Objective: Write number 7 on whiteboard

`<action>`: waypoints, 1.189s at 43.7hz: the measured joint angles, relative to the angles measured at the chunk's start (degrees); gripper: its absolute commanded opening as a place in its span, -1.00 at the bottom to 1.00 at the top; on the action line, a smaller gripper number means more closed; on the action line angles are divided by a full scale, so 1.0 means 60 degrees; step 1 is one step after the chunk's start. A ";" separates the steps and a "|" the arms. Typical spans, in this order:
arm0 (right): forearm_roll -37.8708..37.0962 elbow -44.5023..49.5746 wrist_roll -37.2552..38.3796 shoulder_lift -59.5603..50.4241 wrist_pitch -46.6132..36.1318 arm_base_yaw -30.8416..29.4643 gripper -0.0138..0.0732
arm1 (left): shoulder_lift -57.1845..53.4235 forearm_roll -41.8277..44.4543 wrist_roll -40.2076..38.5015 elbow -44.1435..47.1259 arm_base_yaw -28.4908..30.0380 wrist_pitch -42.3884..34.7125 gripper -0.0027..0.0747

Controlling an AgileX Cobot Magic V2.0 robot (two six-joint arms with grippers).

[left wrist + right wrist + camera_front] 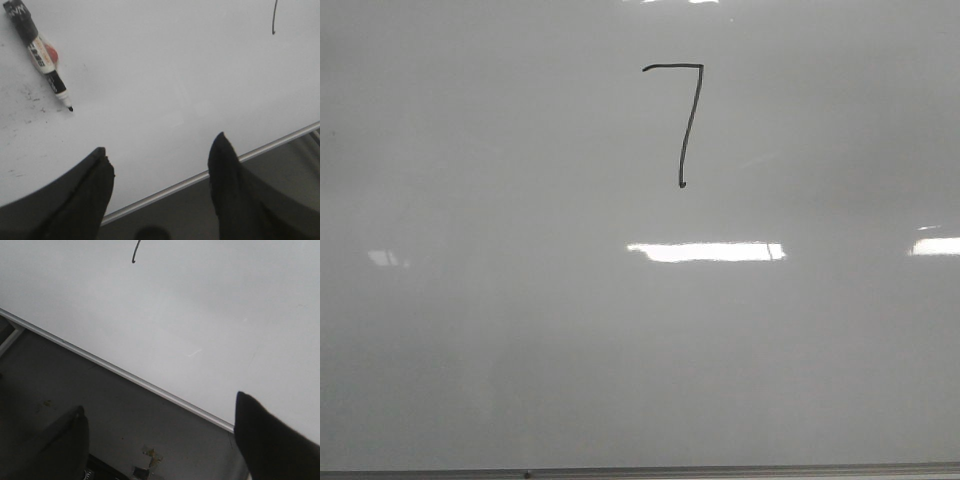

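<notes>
- Front view: glossy pale grey-white whiteboard [470, 350] with thin grey frame fills the view; thin black hand-drawn number 7 [685, 120] sits upper centre, above bright glare bars.
- Left wrist view: left gripper [162, 167] spread wide, empty, over the board's edge; uncapped black-and-white marker [39, 52] lies on the board, well apart; the 7's foot shows.
- Right wrist view: right gripper [160, 422] spread wide, empty, above the frame edge and dark floor [75, 385].

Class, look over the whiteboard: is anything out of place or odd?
Yes: the marker lies uncapped on the whiteboard, its tip bare, with faint dark smudges beside it. The 7 looks finished.
</notes>
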 measured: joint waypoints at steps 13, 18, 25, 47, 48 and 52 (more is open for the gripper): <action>-0.0099 0.0166 0.0000 0.0000 -0.0276 0.0000 0.72 | -0.1187 0.0015 -0.0138 0.1030 -0.0040 0.0101 0.12; -0.0099 0.0166 0.0000 0.0000 -0.0357 0.0000 0.54 | -0.1187 0.0015 -0.0215 0.1050 -0.0040 -0.0019 0.07; -0.0099 0.0166 0.0014 0.0000 -0.0378 0.0000 -0.04 | -0.1187 0.0015 -0.0252 0.1050 -0.0040 -0.0294 -0.22; -0.0119 0.0166 0.0014 0.0000 -0.0378 0.0000 -0.84 | -0.1187 0.0015 -0.0252 0.1050 -0.0040 -0.0334 -0.98; -0.0119 0.0166 0.0014 0.0000 -0.0378 0.0000 -0.84 | -0.1187 0.0015 -0.0252 0.1050 -0.0040 -0.0334 -0.98; -0.0119 0.0166 0.0014 0.0000 -0.0378 0.0000 -0.84 | -0.1187 0.0015 -0.0252 0.1050 -0.0040 -0.0334 -0.98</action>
